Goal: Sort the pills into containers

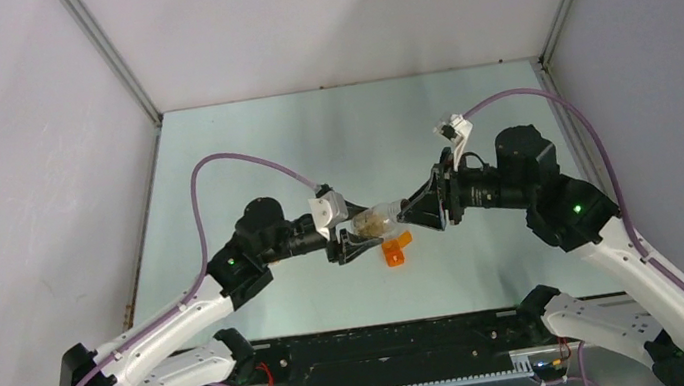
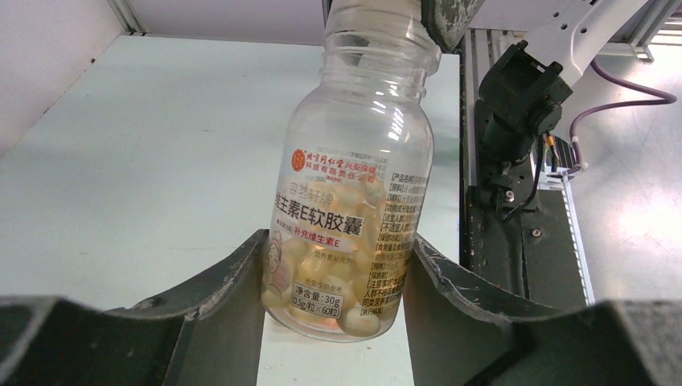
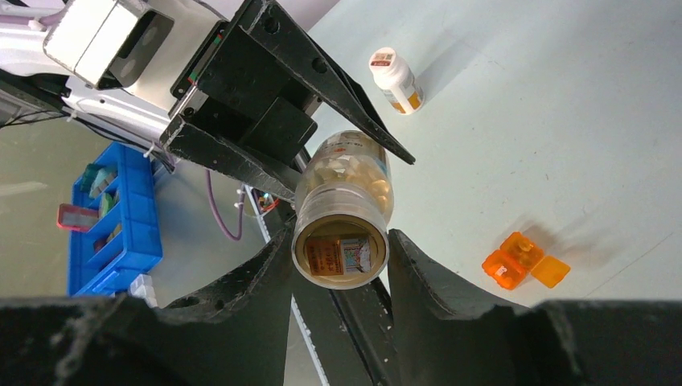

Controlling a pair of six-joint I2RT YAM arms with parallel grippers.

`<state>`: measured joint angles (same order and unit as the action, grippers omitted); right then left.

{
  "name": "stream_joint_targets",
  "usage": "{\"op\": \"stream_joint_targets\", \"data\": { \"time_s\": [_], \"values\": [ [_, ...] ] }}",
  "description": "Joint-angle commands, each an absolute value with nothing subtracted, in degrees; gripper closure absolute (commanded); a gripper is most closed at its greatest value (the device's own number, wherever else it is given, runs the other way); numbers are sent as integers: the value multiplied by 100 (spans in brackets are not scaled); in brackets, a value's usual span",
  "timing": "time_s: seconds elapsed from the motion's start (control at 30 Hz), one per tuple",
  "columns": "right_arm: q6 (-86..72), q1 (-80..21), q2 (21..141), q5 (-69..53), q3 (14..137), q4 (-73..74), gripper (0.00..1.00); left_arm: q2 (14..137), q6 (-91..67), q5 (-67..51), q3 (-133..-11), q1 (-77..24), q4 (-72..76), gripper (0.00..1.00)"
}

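Note:
A clear pill bottle (image 1: 377,219) full of yellow softgels is held level in the air between both grippers. My left gripper (image 1: 357,241) is shut on its base end; in the left wrist view the bottle (image 2: 354,185) sits between the two fingers (image 2: 233,289). My right gripper (image 1: 413,211) is shut on the cap end, and the cap (image 3: 341,251) faces the right wrist camera between its fingers (image 3: 418,273). An orange pill box (image 1: 395,248) with open lids lies on the table just below the bottle. It also shows in the right wrist view (image 3: 525,260).
A small white bottle with an orange label (image 3: 396,79) stands on the table beyond the left gripper. A blue bin (image 3: 112,217) with small items sits off the table. The black rail (image 1: 389,343) runs along the near edge.

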<state>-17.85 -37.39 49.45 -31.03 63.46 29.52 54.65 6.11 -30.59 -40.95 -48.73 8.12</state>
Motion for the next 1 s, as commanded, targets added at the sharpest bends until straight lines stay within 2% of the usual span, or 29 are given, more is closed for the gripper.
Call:
{"op": "stream_joint_targets", "data": {
  "time_s": [0.0,0.97],
  "values": [
    [-1615,-3854,5028,-2921,6678,3052,57,5402,741,-3259,-4430,-4875,913,100],
    [-766,-4332,5647,-2807,6794,3697,58,5458,1104,-3325,-4905,-4888,57,100]
  ]
}}
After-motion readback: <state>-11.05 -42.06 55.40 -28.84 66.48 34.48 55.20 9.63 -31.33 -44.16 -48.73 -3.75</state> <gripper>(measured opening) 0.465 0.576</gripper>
